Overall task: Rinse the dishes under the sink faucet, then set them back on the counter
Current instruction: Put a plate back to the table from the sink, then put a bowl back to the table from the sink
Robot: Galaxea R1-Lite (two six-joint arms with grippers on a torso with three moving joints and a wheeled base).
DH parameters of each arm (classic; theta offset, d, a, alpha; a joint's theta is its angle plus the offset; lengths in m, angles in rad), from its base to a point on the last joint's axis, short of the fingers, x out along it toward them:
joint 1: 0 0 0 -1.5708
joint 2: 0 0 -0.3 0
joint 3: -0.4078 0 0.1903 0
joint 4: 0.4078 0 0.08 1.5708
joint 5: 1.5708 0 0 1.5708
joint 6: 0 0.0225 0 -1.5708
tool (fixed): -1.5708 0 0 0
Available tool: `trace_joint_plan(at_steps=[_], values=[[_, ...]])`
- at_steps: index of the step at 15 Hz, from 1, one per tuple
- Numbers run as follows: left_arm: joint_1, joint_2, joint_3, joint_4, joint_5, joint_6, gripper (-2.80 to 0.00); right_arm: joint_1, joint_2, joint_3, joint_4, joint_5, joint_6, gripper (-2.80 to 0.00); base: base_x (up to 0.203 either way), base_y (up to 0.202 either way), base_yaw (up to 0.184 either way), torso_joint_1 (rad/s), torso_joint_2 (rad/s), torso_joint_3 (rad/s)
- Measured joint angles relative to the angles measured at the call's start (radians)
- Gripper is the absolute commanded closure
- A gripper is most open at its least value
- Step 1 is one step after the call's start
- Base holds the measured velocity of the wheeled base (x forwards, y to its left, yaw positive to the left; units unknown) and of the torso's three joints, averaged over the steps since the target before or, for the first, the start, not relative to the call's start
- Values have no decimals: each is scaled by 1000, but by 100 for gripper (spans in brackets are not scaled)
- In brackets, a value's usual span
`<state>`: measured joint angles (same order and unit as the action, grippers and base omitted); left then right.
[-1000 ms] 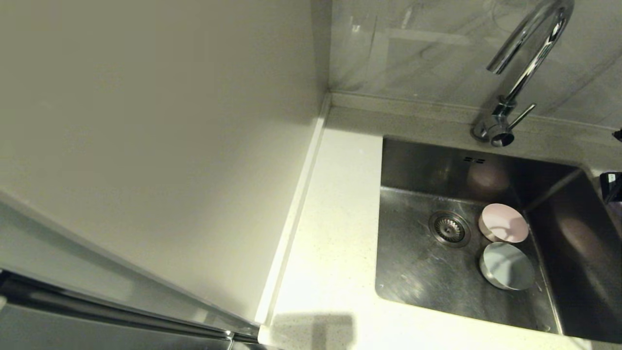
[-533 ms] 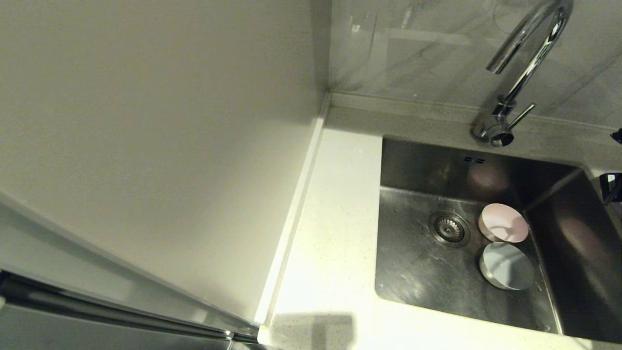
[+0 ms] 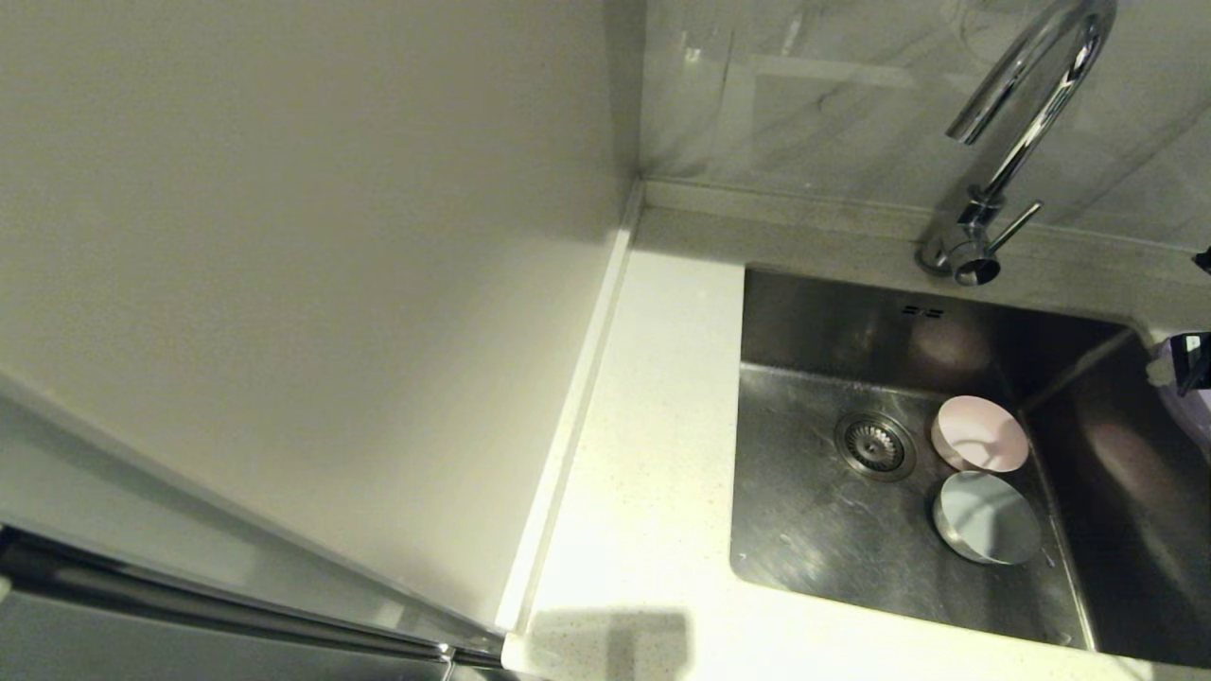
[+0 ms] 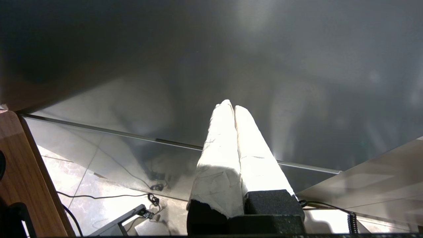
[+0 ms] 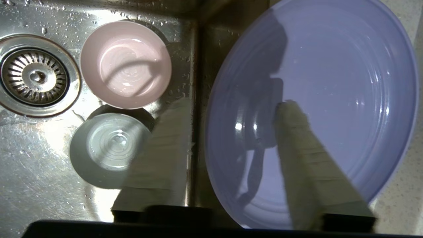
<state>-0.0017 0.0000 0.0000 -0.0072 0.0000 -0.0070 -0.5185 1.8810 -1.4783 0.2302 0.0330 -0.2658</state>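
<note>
A: Right hand (image 5: 231,104), what state?

B: Spread apart, gripping nothing that I can see. One finger (image 5: 307,165) sits over the face of the lilac plate (image 5: 330,82). The other is outside the plate's rim, over the steel. So the rim runs between the two fingers.

A: Is it touching the plate?

B: Can't tell.

A: Where's the plate?

B: At the right side of the sink (image 5: 33,185). Its far edge is over the speckled worktop (image 5: 396,211), the rest over the basin. It looks tilted, but I can't tell what it rests on.

A: So what does the next move turn on?

B: My guess is that rim. The plate is straight ahead of the hand and already straddled, so closing would pinch the edge. It's round, so no long axis to line up with.

A: Other dishes?

B: The pink cup (image 5: 125,64) and the pale bowl (image 5: 109,148) stand upright on the sink floor, just beside each other. They're near the drain strainer (image 5: 34,76), on the side toward the plate. The faucet (image 3: 1031,104) is at the back, and no stream shows.

A: Left hand (image 4: 231,105)?

B: Fingers pressed together, empty, parked away from the sink. The right arm is clearly the nearer one.
</note>
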Motion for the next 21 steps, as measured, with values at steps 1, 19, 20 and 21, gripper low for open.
trace_joint_plan(at_steps=[1, 19, 20, 21], values=[[0, 0, 0, 0, 0, 0, 0, 0, -2, 0, 0, 0, 1, -280, 0, 0, 0, 0, 0, 0], [0, 0, 0, 0, 0, 0, 0, 329, -412, 459, 182, 55, -204, -280, 0, 0, 0, 0, 0, 0], [0, 0, 0, 0, 0, 0, 0, 343, -397, 466, 183, 17, -204, -280, 0, 0, 0, 0, 0, 0], [0, 0, 0, 0, 0, 0, 0, 358, -379, 471, 183, -12, -204, -280, 0, 0, 0, 0, 0, 0]])
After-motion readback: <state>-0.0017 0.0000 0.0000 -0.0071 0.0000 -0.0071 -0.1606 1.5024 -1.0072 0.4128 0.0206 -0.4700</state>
